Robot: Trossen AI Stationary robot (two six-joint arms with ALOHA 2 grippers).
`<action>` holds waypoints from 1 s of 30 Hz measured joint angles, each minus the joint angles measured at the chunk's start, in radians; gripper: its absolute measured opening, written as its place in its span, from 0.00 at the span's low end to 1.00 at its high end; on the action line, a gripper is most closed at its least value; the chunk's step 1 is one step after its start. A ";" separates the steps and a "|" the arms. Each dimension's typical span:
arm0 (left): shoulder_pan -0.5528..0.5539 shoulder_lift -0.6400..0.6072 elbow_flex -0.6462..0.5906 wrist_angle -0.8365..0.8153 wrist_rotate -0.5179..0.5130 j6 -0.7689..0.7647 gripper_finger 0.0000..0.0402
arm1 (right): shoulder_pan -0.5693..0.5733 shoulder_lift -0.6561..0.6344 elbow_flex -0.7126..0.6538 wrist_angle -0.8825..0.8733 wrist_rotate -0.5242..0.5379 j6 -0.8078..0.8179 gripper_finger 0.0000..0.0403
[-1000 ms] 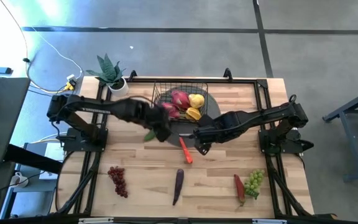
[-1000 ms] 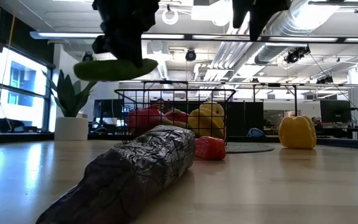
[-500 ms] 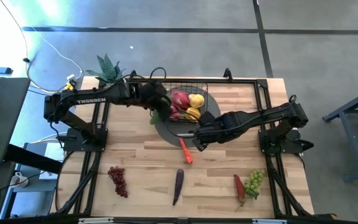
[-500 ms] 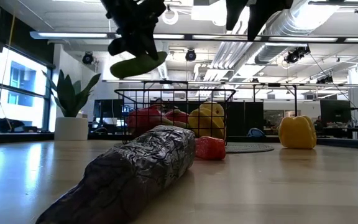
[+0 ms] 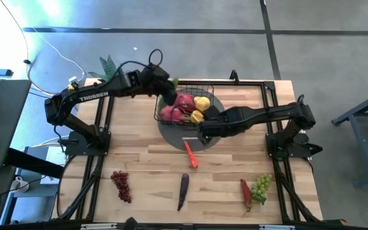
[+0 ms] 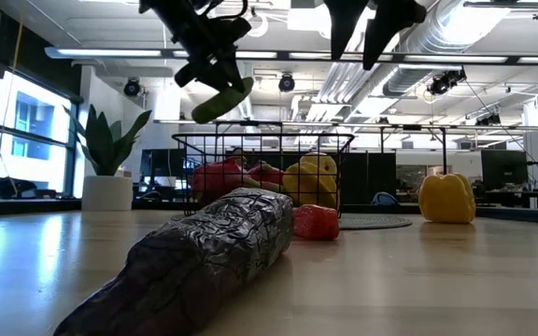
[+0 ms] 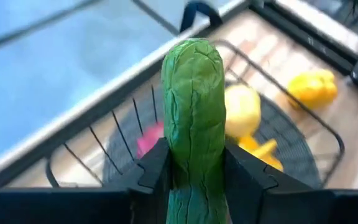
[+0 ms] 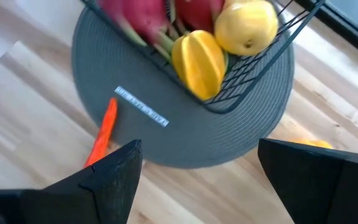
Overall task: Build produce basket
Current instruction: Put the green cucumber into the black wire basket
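Note:
The black wire basket (image 5: 185, 102) stands on the grey round mat (image 5: 171, 135) and holds pink dragon fruits (image 5: 179, 107), a yellow star fruit (image 8: 197, 62) and a lemon (image 8: 247, 25). My left gripper (image 5: 166, 91) is shut on the green cucumber (image 6: 220, 99), high over the basket's far left corner. My right gripper (image 8: 199, 149) hangs open above the mat's near right edge. The orange carrot (image 5: 190, 154) lies with one end on the mat's near edge. Red grapes (image 5: 121, 185), a purple pod (image 5: 183, 190), a red pod (image 5: 245, 193) and green grapes (image 5: 260, 186) lie near the front edge. My left gripper pinches the cucumber's body (image 7: 194, 155) between its two fingers (image 7: 157, 168), which lie across its length. One end (image 7: 192, 56) sticks out well past the fingertips. The cucumber is lifted clear above the basket's rim and slants downward from the gripper.
A spiky potted plant (image 5: 109, 66) stands at the far left corner, behind the left arm. A yellow pepper (image 6: 446, 198) sits on the table to the right of the mat. Bare wood lies between the mat and the produce along the front edge.
My left gripper has carried the cucumber from beside the mat's near left edge toward the far edge, to a spot above the basket's far left corner. The cucumber has tipped from level to slanting. My right gripper has drifted slightly toward the far edge, staying open.

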 joint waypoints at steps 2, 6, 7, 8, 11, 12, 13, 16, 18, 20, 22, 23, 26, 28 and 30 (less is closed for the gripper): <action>0.018 0.000 0.000 0.042 -0.005 0.027 0.25 | -0.018 0.000 0.000 0.000 0.000 -0.008 0.75; 0.049 0.000 0.000 0.091 -0.004 0.102 0.25 | -0.050 0.000 0.000 0.000 -0.006 -0.033 0.75; 0.055 0.003 0.000 0.098 -0.006 0.121 0.25 | -0.056 0.000 0.000 0.000 -0.011 -0.039 0.75; 0.061 0.008 0.000 0.106 -0.006 0.138 0.25 | -0.063 0.000 0.000 0.000 -0.022 -0.051 0.75; 0.078 0.029 0.000 0.105 -0.002 0.175 0.25 | -0.083 0.000 0.000 0.000 -0.048 -0.079 0.75; 0.083 0.037 0.000 0.110 0.001 0.188 0.25 | -0.089 0.000 0.000 0.000 -0.051 -0.088 0.75; 0.086 0.048 0.000 0.121 0.006 0.195 0.25 | -0.095 0.000 0.000 0.000 -0.053 -0.097 0.75; 0.101 0.084 0.000 0.143 0.049 0.210 0.25 | -0.112 0.000 0.000 0.000 -0.053 -0.116 0.75; 0.106 0.102 0.000 0.163 0.057 0.212 0.25 | -0.123 0.000 0.000 0.000 -0.055 -0.126 0.75; 0.106 0.126 0.000 0.163 0.057 0.222 0.25 | -0.134 0.000 0.000 0.000 -0.066 -0.138 0.75; 0.106 0.152 0.000 0.157 0.057 0.239 0.25 | -0.141 0.000 0.000 0.000 -0.073 -0.146 0.75; 0.105 0.162 0.000 0.158 0.057 0.244 0.25 | -0.145 0.000 0.000 0.000 -0.076 -0.150 0.75; 0.105 0.190 0.000 0.158 0.065 0.247 0.25 | -0.152 0.000 0.000 0.000 -0.092 -0.163 0.75; 0.105 0.209 0.000 0.155 0.065 0.258 0.25 | -0.158 0.000 0.000 0.000 -0.097 -0.163 0.75; 0.105 0.221 0.000 0.155 0.065 0.264 0.25 | -0.161 0.000 0.000 0.000 -0.102 -0.164 0.75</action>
